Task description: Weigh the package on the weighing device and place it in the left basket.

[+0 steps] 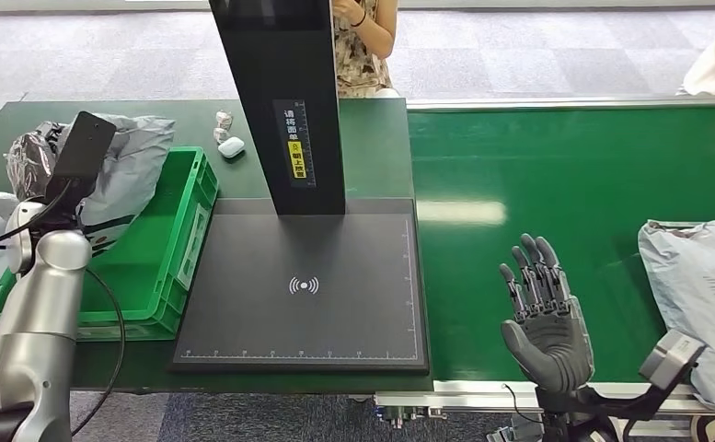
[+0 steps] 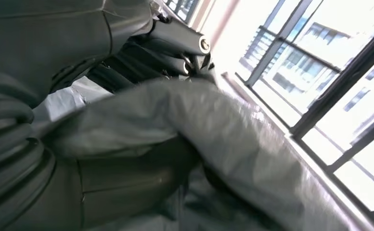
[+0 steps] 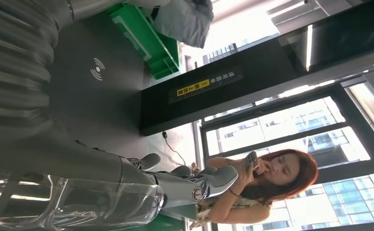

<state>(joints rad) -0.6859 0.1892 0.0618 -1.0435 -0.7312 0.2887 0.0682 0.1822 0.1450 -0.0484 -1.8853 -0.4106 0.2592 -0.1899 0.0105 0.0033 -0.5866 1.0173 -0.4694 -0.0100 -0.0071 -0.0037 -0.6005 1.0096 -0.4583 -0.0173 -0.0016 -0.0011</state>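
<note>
Over the green basket (image 1: 180,241) at the left end of the worktop (image 1: 372,147), the left hand (image 2: 141,53) holds a grey plastic package (image 1: 128,170); in the left wrist view its dark fingers (image 2: 180,41) and thick thumb close round the crumpled grey film (image 2: 213,130), so the grasp is firm. From the head view the package sits partly inside the basket's far left part, against the silver left arm (image 1: 36,304), and whether it rests on the basket floor or hangs in the grasp cannot be told. Just beside the basket lies the dark weighing device (image 1: 303,285), a flat plate with a white wireless mark at its middle and a black upright post (image 1: 280,101) with a yellow label at its far edge; nothing lies on the plate. Right of it runs a green conveyor belt (image 1: 565,184), above whose near edge the right hand (image 1: 542,318) stands with fingers spread and upright, holding nothing. At the belt's right end lies another grey bag (image 1: 698,295), well apart from the right hand. Beyond the post a small white case (image 1: 232,146) lies on the worktop, and a person (image 1: 364,41) in a patterned top stands behind; the right wrist view shows that person holding a phone (image 3: 251,159).
</note>
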